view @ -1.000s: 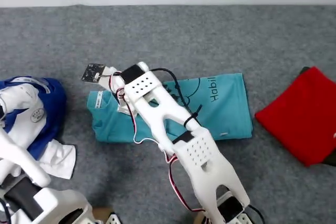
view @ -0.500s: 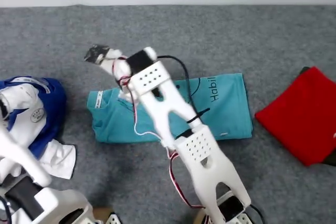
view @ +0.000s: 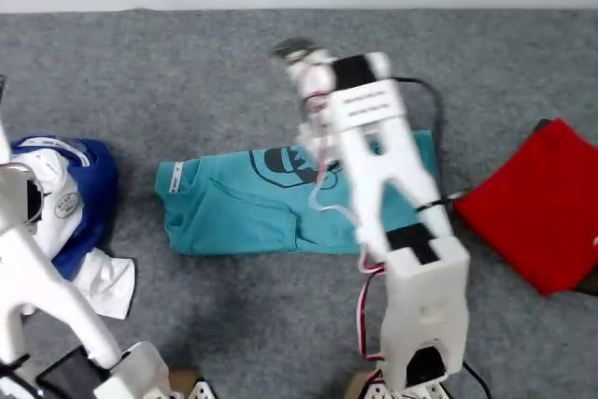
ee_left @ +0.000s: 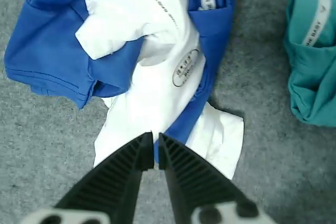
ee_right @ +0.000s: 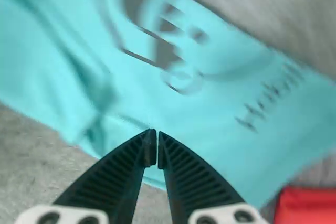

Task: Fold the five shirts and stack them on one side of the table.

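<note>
A teal shirt [view: 234, 212] lies folded lengthwise in the middle of the grey table, print side up. My right gripper [view: 294, 50] hangs shut above its far edge; in the right wrist view the right gripper [ee_right: 151, 148] is empty over the teal shirt [ee_right: 210, 77]. A blue shirt [view: 98, 175] and a white shirt [view: 107, 282] lie crumpled together at the left. In the left wrist view my left gripper [ee_left: 154, 153] hovers slightly open and empty over the white shirt [ee_left: 152, 77] and the blue shirt [ee_left: 47, 51]. A folded red shirt [view: 542, 203] rests at the right.
A dark garment [view: 543, 125] peeks out from under the red shirt at the right edge. The left arm [view: 28, 259] stands over the left pile. Bare grey table surface [view: 187, 72] stretches along the far side, up to a pale wall.
The right arm has swung from the teal shirt's collar end toward the right and the far side, lifting clear. The teal shirt stays put. The left arm shifted slightly.
</note>
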Robot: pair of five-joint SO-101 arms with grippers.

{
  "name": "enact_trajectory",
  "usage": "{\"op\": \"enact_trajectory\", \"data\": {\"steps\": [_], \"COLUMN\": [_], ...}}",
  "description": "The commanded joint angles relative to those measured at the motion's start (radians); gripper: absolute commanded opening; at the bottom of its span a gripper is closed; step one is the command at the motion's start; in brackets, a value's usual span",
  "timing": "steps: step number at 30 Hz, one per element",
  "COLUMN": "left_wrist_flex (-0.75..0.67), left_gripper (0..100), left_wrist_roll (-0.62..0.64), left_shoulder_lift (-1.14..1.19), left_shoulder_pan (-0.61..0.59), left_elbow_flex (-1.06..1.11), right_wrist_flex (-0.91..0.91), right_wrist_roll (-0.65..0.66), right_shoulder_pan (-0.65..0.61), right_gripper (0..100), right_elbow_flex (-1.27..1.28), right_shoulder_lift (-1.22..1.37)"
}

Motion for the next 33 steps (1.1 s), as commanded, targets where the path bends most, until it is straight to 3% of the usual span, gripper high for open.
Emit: {"op": "enact_trajectory", "data": {"steps": [1,4,6,18,27,30,33], "left_wrist_flex": [0.023,0.023,0.021,0.021,0.021,0.021,0.021], "left_gripper": [4,4,4,4,4,4,4], "left_wrist_roll": [-0.015,-0.015,-0.015,-0.015,-0.015,-0.015,-0.015], "left_shoulder_lift": [-0.043,-0.04,-0.037,-0.035,-0.035,-0.035,-0.035], "left_shoulder_pan": [0.005,0.006,0.009,0.009,0.009,0.009,0.009], "left_elbow_flex": [0.004,0.019,0.022,0.022,0.024,0.024,0.024], "right_wrist_flex": [0.042,0.03,0.008,-0.136,-0.209,-0.199,-0.18], "right_wrist_roll": [-0.054,-0.124,-0.172,-0.249,-0.249,-0.242,-0.242], "right_shoulder_pan": [0.119,0.173,0.203,0.321,0.323,0.317,0.32], "right_gripper": [13.3,26.8,30.4,30.4,30.2,24.0,7.9], "right_elbow_flex": [0.028,0.043,0.041,0.037,0.037,0.037,0.037], "right_shoulder_lift": [-0.071,-0.059,-0.024,0.211,0.343,0.366,0.352]}}
